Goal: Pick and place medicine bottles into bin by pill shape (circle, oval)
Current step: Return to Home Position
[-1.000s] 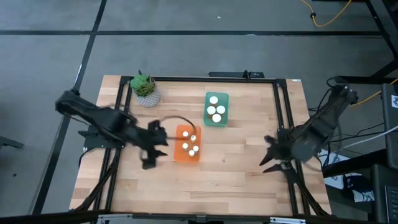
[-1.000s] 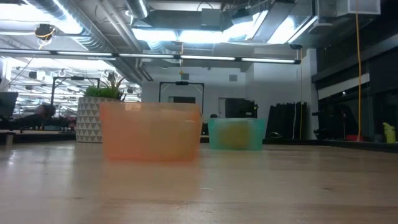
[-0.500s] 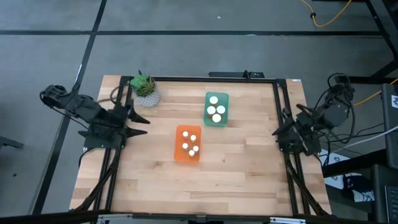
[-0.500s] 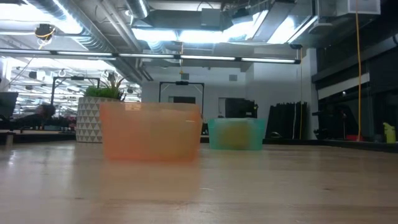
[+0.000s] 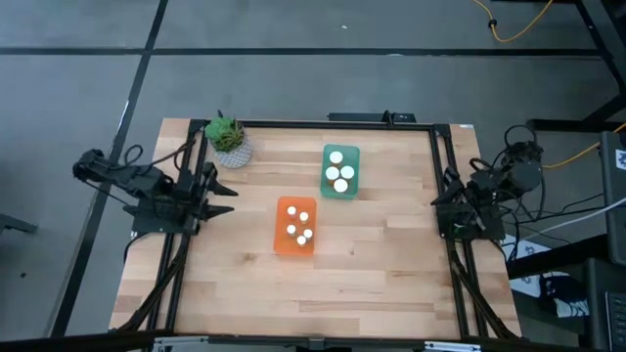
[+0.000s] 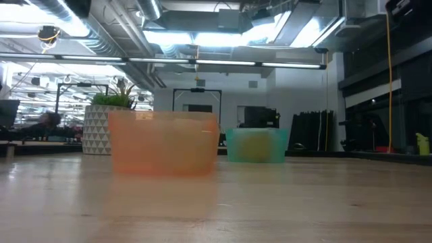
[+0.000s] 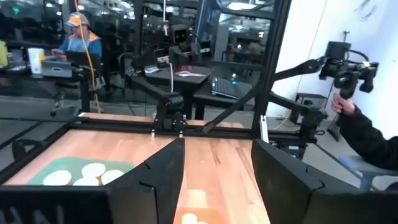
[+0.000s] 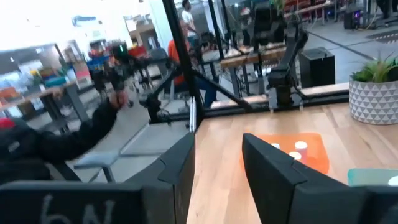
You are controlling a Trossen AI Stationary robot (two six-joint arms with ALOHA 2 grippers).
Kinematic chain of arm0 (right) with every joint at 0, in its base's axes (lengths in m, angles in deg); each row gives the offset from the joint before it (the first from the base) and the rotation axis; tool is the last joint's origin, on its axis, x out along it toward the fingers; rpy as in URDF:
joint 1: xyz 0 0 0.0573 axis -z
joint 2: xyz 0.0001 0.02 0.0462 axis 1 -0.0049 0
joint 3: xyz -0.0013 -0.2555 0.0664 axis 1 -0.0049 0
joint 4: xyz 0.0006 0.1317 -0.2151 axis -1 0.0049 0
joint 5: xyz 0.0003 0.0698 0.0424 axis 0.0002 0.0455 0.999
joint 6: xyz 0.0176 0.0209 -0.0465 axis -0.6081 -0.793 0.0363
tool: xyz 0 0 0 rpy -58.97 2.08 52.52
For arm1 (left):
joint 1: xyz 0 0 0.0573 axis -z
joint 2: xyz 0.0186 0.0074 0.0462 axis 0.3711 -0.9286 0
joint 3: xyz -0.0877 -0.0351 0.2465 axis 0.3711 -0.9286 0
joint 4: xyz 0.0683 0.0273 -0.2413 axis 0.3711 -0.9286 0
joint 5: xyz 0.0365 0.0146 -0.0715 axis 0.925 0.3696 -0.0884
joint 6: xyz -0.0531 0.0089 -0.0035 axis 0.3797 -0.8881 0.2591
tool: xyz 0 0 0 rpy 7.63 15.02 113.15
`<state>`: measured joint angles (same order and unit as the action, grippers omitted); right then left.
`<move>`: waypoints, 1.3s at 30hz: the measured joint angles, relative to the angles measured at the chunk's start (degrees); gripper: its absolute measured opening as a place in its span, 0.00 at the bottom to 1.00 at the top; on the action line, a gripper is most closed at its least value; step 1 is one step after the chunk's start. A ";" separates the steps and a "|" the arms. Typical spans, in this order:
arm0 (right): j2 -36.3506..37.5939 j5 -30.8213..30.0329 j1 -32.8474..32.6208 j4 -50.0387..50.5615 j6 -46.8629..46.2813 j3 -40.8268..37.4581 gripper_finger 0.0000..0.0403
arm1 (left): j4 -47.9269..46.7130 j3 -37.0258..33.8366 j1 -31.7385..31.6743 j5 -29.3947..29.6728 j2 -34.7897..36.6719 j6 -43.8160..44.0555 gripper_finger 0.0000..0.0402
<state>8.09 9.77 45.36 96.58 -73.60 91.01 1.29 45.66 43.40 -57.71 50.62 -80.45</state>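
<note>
The medicine bottles show as round white tops: several in the orange bin [image 5: 295, 225] and several in the green bin [image 5: 340, 171]. Both bins rest flat on the wooden table [image 5: 372, 274]. My left gripper [image 5: 227, 200] is at the table's left edge, well clear of the orange bin. It points level across the table and is open [image 7: 217, 155] with nothing between its fingers. My right gripper [image 5: 437, 210] is at the right edge, also level. A gap shows between its fingers [image 8: 217, 149], with nothing in it.
A potted plant [image 5: 228, 140] stands at the far left corner. A black frame rail [image 5: 323, 122] runs round the table. The low view shows the orange bin [image 6: 162, 143], the green bin [image 6: 256, 145] and the plant pot [image 6: 94, 128]. A person's sleeve [image 7: 364, 140] shows beyond the front edge.
Both arms have drawn back from the middle of the table. My left gripper left the orange bin's side for the left edge and tipped up to level. My right gripper went to the right edge and levelled too. The bins and bottles have stayed put.
</note>
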 joint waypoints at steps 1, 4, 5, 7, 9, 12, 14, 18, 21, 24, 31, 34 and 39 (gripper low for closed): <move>0.58 0.02 0.00 -0.16 0.00 0.02 0.33 | 1.55 -1.73 -0.51 -0.54 0.74 -0.17 0.45; 1.77 -0.02 0.00 0.46 0.80 0.02 0.33 | 4.94 -6.49 -2.18 -0.85 2.46 -0.23 0.45; 1.89 -0.02 0.00 0.51 1.35 0.02 0.33 | 5.27 -8.01 -2.78 -0.81 2.95 -0.22 0.45; 1.84 0.00 0.00 0.97 1.77 0.02 0.33 | 7.58 -10.76 -3.78 -0.83 3.57 0.00 0.45; 1.78 -0.13 0.00 1.12 1.75 0.02 0.33 | 10.30 -12.98 -4.77 -0.85 3.90 0.35 0.45; 1.76 -0.98 0.00 1.76 1.74 0.02 0.33 | 13.38 -16.09 -5.81 -1.59 3.88 1.25 0.45; 1.76 -1.39 0.00 1.74 1.73 0.02 0.33 | 14.92 -18.12 -6.19 -1.99 3.86 1.74 0.45; 1.76 -1.51 0.00 1.72 1.73 0.02 0.33 | 16.52 -21.56 -6.25 -2.22 3.82 2.84 0.45; 1.76 -1.51 -0.02 1.72 1.73 0.02 0.33 | 16.89 -22.87 -6.25 -2.97 3.82 2.51 0.45; 1.76 -1.51 -0.02 1.70 1.75 0.02 0.33 | 17.05 -23.01 -6.25 -3.17 3.84 2.73 0.45; 1.83 -2.13 -0.02 2.85 3.07 -3.13 0.33 | 17.02 -23.03 -6.25 -3.19 3.81 2.94 0.45; 1.82 -4.89 -0.02 0.85 2.89 -4.83 0.33 | 17.00 -23.03 -6.23 -3.17 3.80 2.94 0.44; 1.87 -10.39 -0.02 -4.30 2.85 -6.95 0.33 | 16.54 -23.04 -6.22 -3.17 3.80 2.84 0.44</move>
<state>9.96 -0.61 45.34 92.28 -70.75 84.06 17.82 22.63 37.18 -60.88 54.42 -77.62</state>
